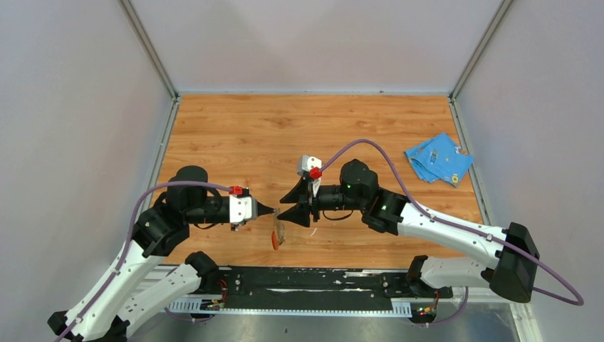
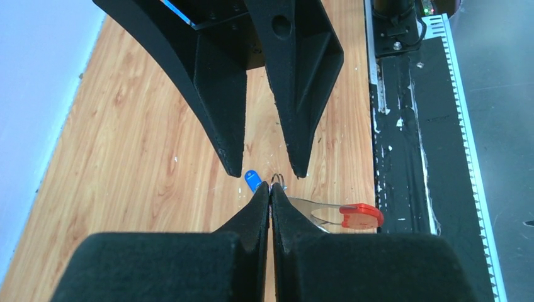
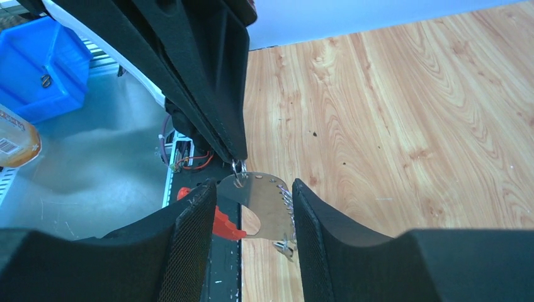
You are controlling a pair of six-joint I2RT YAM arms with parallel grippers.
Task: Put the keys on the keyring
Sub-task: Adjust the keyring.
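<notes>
My left gripper [image 2: 271, 189] is shut on the small metal ring [image 2: 278, 181] of the keyring, whose silvery strap [image 2: 313, 207] and red end [image 2: 362, 216] hang off to one side. A blue-headed key [image 2: 252, 179] sits right at the ring beside my fingertips. In the top view the left gripper [image 1: 274, 211] holds the keyring [image 1: 276, 235] just above the table's near edge. My right gripper [image 1: 293, 204] faces it, open. In the right wrist view the strap [image 3: 264, 201] hangs between the right gripper's [image 3: 253, 186] spread fingers, red end [image 3: 225, 226] by the left finger.
A crumpled blue cloth [image 1: 439, 158] lies at the table's right edge. The black base rail [image 1: 306, 281] runs along the near edge, a little nearer than the keyring. A blue bin [image 3: 44, 69] stands off the table beyond the rail. White walls enclose the wooden table [image 1: 235, 135].
</notes>
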